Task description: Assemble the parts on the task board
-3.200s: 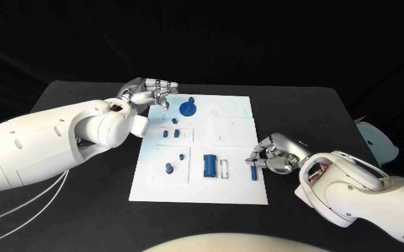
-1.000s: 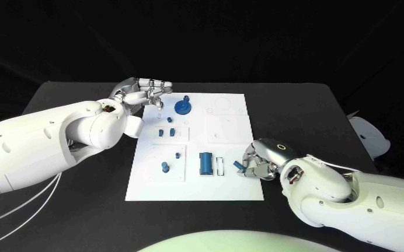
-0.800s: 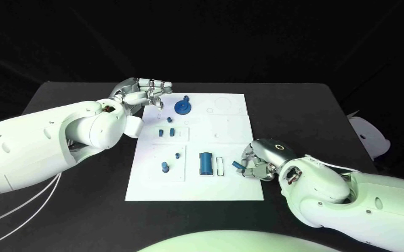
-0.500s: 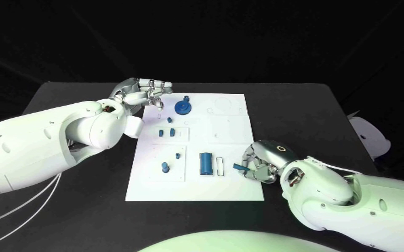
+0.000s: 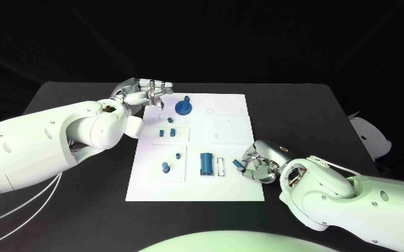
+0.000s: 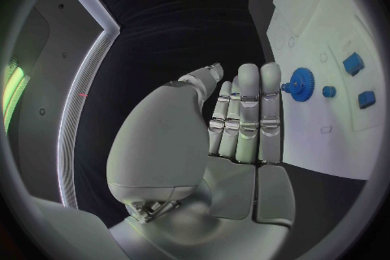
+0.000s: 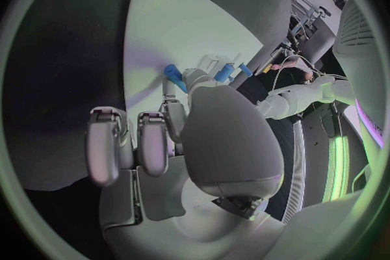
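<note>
Right hand [image 5: 257, 167] pinches a small blue part [image 5: 239, 166] just over the board's [image 5: 232, 126] near right edge, beside the blue cylinder [image 5: 206, 163]. Left hand [image 5: 147, 93] holds nothing, fingers straight and together, at the board's far left corner near the gear [image 5: 184, 109].

One white task board [image 5: 232, 125] is seen on one black desk [image 5: 76, 112]. Nine blue parts can be counted: one gear [image 5: 184, 109], two small blocks [image 5: 162, 132] [image 5: 171, 130], two small pegs [image 5: 178, 156], one oval piece [image 5: 165, 167], one large cylinder [image 5: 206, 163], one tiny piece [image 5: 171, 119], and one slim bar [image 5: 238, 164] at the board's right edge. Two robot hands [image 5: 148, 93] [image 5: 257, 166] are counted.
</note>
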You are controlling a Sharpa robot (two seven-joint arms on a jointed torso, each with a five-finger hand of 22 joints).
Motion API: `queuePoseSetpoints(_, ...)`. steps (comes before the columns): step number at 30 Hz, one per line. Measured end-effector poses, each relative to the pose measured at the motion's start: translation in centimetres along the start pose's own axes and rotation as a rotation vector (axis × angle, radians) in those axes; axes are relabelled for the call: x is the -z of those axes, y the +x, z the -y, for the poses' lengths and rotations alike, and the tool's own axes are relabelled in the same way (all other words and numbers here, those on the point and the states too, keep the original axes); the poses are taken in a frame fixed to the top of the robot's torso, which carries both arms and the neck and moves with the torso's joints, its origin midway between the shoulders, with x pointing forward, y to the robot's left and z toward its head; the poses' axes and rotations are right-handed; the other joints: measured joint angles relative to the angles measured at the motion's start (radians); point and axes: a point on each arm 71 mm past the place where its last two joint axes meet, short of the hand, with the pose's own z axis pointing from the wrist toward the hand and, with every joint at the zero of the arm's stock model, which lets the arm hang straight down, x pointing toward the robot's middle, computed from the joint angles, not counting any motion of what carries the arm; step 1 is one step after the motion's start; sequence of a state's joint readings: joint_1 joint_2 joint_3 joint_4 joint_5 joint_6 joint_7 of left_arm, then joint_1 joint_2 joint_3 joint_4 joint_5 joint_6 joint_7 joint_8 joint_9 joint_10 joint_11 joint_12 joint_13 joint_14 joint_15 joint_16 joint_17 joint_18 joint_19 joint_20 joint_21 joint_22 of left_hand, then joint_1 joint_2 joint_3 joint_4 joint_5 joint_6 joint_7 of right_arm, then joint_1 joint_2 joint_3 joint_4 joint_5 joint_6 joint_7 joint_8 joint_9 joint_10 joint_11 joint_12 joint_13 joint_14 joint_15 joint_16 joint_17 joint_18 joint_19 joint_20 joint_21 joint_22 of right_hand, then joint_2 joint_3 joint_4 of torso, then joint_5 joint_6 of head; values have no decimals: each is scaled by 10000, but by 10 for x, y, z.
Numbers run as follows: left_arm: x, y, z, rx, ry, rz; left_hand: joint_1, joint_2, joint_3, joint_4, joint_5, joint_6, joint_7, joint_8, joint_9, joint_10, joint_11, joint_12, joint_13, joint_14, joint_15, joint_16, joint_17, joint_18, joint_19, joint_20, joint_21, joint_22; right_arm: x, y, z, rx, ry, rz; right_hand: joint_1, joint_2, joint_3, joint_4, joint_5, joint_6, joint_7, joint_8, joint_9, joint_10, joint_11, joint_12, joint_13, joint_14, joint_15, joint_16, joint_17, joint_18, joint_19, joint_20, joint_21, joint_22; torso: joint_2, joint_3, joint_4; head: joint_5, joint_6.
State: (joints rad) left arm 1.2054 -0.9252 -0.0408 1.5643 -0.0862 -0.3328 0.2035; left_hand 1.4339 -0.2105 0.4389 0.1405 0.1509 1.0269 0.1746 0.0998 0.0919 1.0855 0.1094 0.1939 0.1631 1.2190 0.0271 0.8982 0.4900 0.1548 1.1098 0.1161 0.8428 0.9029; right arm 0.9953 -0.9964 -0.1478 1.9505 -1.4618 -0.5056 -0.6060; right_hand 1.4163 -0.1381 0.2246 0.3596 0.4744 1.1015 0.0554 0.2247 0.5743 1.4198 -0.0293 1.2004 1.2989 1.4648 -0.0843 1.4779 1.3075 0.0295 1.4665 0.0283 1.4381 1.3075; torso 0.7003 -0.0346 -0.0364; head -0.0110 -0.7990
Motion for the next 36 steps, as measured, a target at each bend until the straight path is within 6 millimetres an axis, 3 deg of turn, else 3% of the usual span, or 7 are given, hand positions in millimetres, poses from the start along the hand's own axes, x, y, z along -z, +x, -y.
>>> queuePoseSetpoints(4,0,0,0,1,-1,-4,0,0,0,0,0,0,0,0,0,0,0,0,0,0,0,0,0,-1,0,0,0,0,-1,2,-4,-545,71,-75,-189,-176,174,-89,16,3,-2,0,157,27,-16,48,45,0,0,0,0,-1,0,0,6,-1,0,0,0,11,-5)
queuePoseSetpoints(6,0,0,0,1,-2,-6,0,0,0,0,0,0,0,0,1,0,0,0,0,0,0,0,0,-1,0,0,0,0,-2,3,-7,-776,86,-154,-427,-272,534,-449,255,4,-3,35,204,43,-30,48,85,0,0,0,-1,-1,0,0,6,-1,0,0,0,12,-5)
queuePoseSetpoints(12,0,1,0,5,-5,-24,0,0,0,0,0,0,0,0,1,0,0,0,0,0,0,0,1,0,0,0,0,1,-7,10,-15,-1432,178,-502,-783,-283,550,-465,666,6,-4,74,277,44,-30,105,94,0,0,0,-1,0,0,1,6,-1,2,-1,0,9,-12)
queuePoseSetpoints(14,0,1,0,6,-7,-27,0,0,0,0,0,0,0,0,1,0,0,0,0,0,0,0,1,-1,0,0,0,1,-8,11,-16,-1584,209,-585,-942,-267,641,-648,944,6,-5,76,280,44,-30,105,94,0,0,0,-1,0,-1,1,5,-2,5,-2,0,4,-12)
queuePoseSetpoints(24,0,1,0,11,-16,-48,0,0,0,0,0,0,0,0,2,0,0,0,0,0,0,0,2,-1,0,0,0,1,-13,18,-23,-2148,313,-974,-1458,-148,323,-749,1570,28,-23,78,394,77,-7,220,93,0,0,0,-1,0,0,1,85,-2,12,-1,0,36,-12)
queuePoseSetpoints(36,0,2,0,16,-25,-68,0,0,0,0,0,0,0,0,2,0,-1,0,0,0,0,0,2,0,0,0,0,-7,-17,20,-24,-2384,402,-1112,-2108,0,-336,-714,1649,165,-153,174,383,158,-19,268,91,0,1,40,-2,0,0,2,84,5,3,-1,-4,45,-22)
